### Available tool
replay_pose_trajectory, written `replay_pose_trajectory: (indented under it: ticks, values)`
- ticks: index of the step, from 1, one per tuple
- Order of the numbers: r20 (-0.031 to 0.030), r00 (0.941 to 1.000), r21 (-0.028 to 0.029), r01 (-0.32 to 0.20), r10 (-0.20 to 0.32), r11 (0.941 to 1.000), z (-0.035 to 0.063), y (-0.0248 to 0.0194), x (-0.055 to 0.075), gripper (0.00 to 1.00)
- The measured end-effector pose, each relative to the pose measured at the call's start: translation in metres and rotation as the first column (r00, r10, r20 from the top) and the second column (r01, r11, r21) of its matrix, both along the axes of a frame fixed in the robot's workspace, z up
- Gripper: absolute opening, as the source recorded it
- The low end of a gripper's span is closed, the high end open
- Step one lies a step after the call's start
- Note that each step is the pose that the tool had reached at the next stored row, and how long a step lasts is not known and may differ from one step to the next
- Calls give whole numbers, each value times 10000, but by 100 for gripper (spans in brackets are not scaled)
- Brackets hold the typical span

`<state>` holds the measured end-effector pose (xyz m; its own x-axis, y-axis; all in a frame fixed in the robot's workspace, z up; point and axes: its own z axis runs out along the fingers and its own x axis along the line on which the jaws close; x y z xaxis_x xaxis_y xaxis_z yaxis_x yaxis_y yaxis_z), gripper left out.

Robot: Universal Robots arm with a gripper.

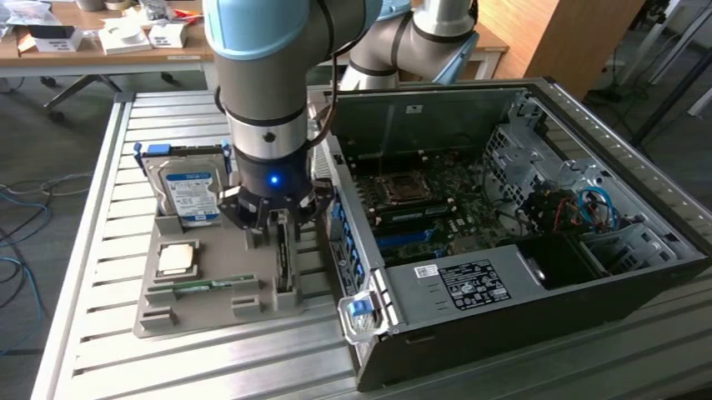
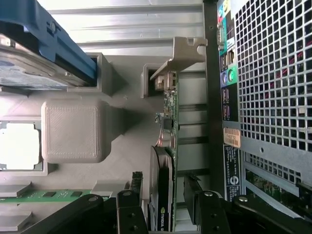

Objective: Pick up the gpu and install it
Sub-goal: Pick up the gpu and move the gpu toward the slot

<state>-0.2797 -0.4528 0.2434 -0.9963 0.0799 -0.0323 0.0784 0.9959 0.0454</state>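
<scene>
Gripper (image 2: 165,184) — gpu (image 2: 170,117) between parted jaws

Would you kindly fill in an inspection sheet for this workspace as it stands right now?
Surface: slatted metal table carrying a grey tray and an open computer case.
Job's things: gpu stands on edge in its tray slot, not installed.
Clutter: hard drive, processor chip and memory stick sit in the tray.
Grippers: gripper sits low over the gpu, fingers open on either side of it.
Cables: blue cables inside the case; loose cables on the floor at the exterior view's left.
Surroundings: desk with small boxes behind the table.
</scene>
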Motion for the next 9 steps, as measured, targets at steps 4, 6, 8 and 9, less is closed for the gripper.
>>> replay_pose_trajectory:
  ticks: [4, 6, 8, 9]
  values:
    - [0, 10000, 0, 3, -3, 10000, -7, -16, -1, 47]
    - [1, 10000, 1, 0, 0, 10000, -18, -17, -4, 47]
    - [0, 10000, 0, -1, 1, 10000, -37, -17, -8, 47]
    - [0, 10000, 0, -1, 1, 10000, -49, -18, -9, 47]
